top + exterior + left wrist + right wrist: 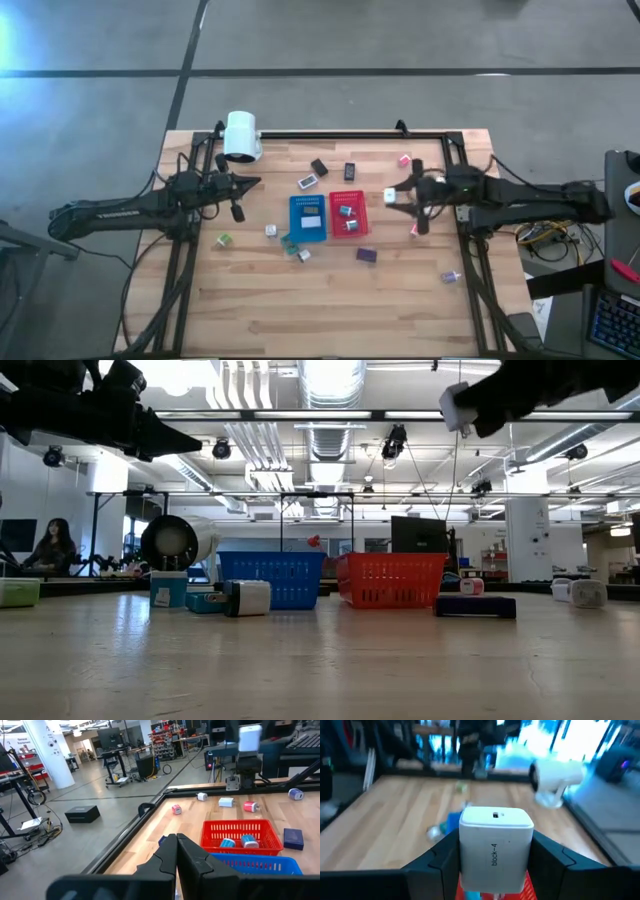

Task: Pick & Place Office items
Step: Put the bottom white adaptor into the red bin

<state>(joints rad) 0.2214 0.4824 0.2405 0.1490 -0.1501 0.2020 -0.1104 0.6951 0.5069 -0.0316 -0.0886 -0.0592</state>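
A white block point(496, 847) is clamped between the two fingers of the right tool point(392, 195), and it is held high above the desk point(330, 300), as the low view shows it near the top of the picture. From above, the block is seen just beside the right edge of the red tray point(348, 213), so the tray lies only a little toward the left arm from it; a short move in this direction and then a descent is judged to be the coming step. In the right wrist view the red rim is already visible directly under the block, whose long axis stands upright between the fingers. Two small items already lie inside the red tray, so the free room is judged to be limited. The blue tray point(308, 216) stands just beside the red one on its far side. The left tool point(250, 183) is held with its fingers together, empty, near the white lamp head point(241, 136), well apart from the trays. Other small items are scattered around on the desk.
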